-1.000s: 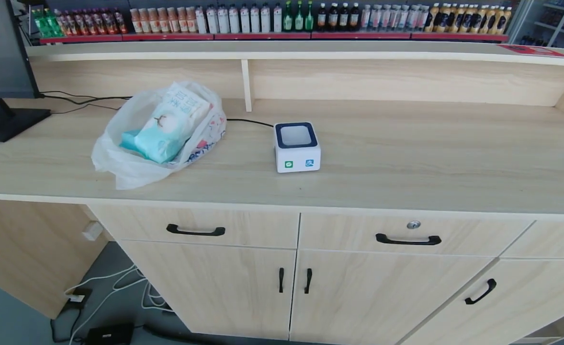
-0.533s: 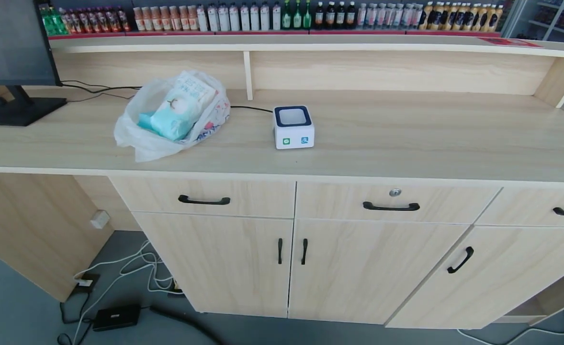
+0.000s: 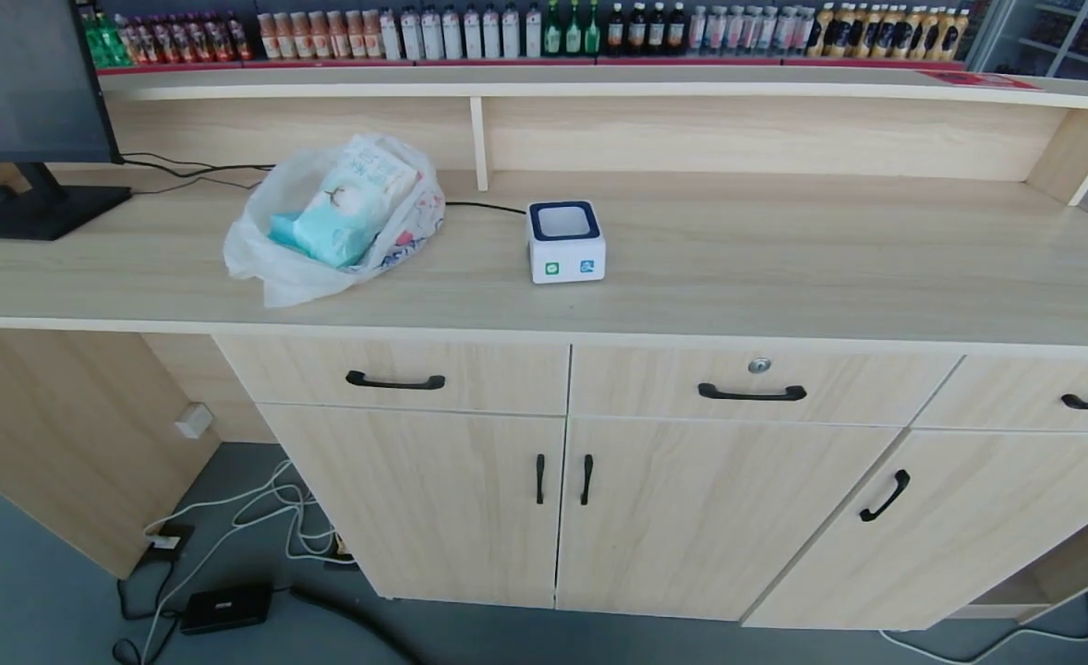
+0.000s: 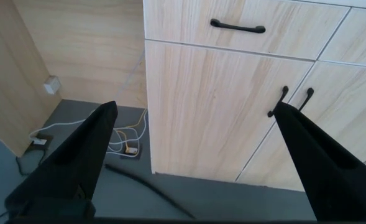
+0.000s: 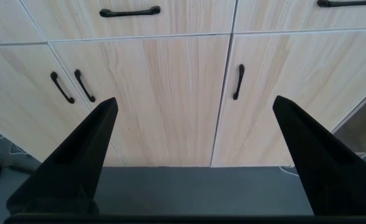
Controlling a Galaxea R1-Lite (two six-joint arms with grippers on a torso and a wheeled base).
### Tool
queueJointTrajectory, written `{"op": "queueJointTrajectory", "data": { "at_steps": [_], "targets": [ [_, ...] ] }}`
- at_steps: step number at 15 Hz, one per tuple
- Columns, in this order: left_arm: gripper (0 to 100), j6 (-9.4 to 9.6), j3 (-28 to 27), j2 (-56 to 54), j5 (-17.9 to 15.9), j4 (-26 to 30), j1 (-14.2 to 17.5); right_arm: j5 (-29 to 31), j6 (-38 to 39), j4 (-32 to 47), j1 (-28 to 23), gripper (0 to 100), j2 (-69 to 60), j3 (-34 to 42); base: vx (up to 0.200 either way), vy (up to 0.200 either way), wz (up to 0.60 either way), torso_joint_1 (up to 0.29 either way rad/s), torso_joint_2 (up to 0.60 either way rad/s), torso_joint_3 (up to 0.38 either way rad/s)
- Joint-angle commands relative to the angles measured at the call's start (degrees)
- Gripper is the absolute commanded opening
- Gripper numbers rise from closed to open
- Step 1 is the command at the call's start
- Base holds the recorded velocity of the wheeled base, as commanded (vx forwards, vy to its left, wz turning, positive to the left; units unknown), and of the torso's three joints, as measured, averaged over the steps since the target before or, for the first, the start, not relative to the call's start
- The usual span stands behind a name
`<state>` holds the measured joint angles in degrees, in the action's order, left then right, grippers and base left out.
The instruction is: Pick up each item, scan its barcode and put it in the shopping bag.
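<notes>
A translucent white shopping bag (image 3: 258,263) lies on the wooden counter (image 3: 784,268), left of centre, holding a white-and-teal soft pack (image 3: 341,208). To its right stands a white cube barcode scanner (image 3: 564,242) with a dark-rimmed window on top. My left gripper (image 4: 195,118) hangs low in front of the cabinet doors, open, with nothing between its fingers. My right gripper (image 5: 195,115) is also low before the cabinet doors, open and empty.
A monitor on a black stand (image 3: 31,120) sits at the counter's far left, with cables behind the bag. Bottles (image 3: 544,32) line the shelf beyond the counter's raised back. Drawers and doors with black handles (image 3: 752,394) face me below; cables and a black box (image 3: 221,610) lie on the floor.
The head camera has pulled back and shifted, so the counter looks smaller and more cabinet and floor show. The bag, pack and scanner have not moved on the counter.
</notes>
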<state>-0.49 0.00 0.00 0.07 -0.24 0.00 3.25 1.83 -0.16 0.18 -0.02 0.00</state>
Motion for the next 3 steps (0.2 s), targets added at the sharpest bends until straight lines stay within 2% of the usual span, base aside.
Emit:
{"op": "queueJointTrajectory", "data": {
  "at_steps": [1,3],
  "targets": [
    [100,-0.04,0.0,0.0,0.0,0.0,0.0,0.0,0.0,0.0,0.0,100,0.0,0.0,0.000,0.000,0.00,0.000,0.00,0.000],
    [100,-0.04,0.0,0.0,0.0,0.0,0.1,0.0,-0.1,0.0,0.0,100,0.0,0.0,0.000,0.000,0.00,0.000,0.00,0.000]
  ]
}}
